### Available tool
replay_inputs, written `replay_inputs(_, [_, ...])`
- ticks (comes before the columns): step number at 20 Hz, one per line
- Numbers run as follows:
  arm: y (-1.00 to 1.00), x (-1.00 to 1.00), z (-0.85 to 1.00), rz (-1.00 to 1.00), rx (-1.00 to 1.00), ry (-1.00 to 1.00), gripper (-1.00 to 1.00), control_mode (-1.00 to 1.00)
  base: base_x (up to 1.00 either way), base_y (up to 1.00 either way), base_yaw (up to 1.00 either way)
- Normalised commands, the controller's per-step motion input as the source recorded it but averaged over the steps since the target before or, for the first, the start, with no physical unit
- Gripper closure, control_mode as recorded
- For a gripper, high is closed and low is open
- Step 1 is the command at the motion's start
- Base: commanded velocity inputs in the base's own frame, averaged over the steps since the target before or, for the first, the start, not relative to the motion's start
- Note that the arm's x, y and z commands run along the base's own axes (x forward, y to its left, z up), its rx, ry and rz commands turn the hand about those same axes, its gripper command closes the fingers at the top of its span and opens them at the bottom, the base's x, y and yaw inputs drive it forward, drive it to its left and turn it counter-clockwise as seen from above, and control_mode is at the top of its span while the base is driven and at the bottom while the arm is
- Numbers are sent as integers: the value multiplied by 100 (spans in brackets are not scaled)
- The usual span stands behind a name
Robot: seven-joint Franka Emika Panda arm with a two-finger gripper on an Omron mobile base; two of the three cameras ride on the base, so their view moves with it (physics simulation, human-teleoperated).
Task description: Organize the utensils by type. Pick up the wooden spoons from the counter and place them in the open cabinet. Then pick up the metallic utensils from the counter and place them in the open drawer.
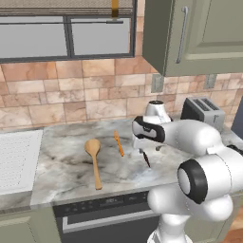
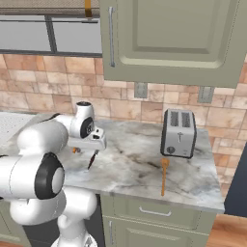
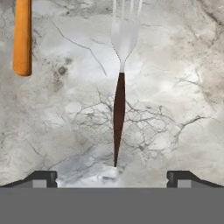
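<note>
The metallic utensil (image 3: 119,109) is a fork with a silvery head and a thin dark handle, lying on the marbled counter (image 1: 66,175). My gripper (image 3: 113,179) hangs open straight above the end of its handle, one fingertip on each side, touching nothing. From the left base the gripper (image 1: 141,153) sits just above the fork (image 1: 146,160). A long wooden spoon (image 1: 93,159) and a slim one (image 1: 118,143) lie to its left. Another wooden spoon (image 2: 164,176) lies in front of the toaster. The sage-green cabinet (image 2: 173,34) hangs above; its inside is hidden. The drawer is below the counter's front edge.
A silver toaster (image 2: 179,132) stands at the back right of the counter. A white drainboard (image 1: 16,159) borders the counter on the left. A dishwasher panel (image 1: 104,201) runs below the front edge, and outlets (image 2: 140,89) sit on the tiled wall.
</note>
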Motion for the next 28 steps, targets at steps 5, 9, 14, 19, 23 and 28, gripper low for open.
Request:
replay_inputs(5, [0, 12, -21, 0, 0, 0, -100, -100, 0, 0, 0])
replay_inputs(9, [0, 4, -13, 0, 2, 0, -100, -100, 0, 0, 0])
replay_inputs(14, [0, 9, -22, 0, 0, 0, -100, -100, 0, 0, 0])
replay_inputs(19, [0, 10, -18, 0, 1, 0, -100, -100, 0, 0, 0])
replay_inputs(23, [0, 13, -16, 0, 1, 0, -100, -100, 0, 0, 0])
replay_inputs(28, [0, 11, -14, 0, 1, 0, -100, -100, 0, 0, 0])
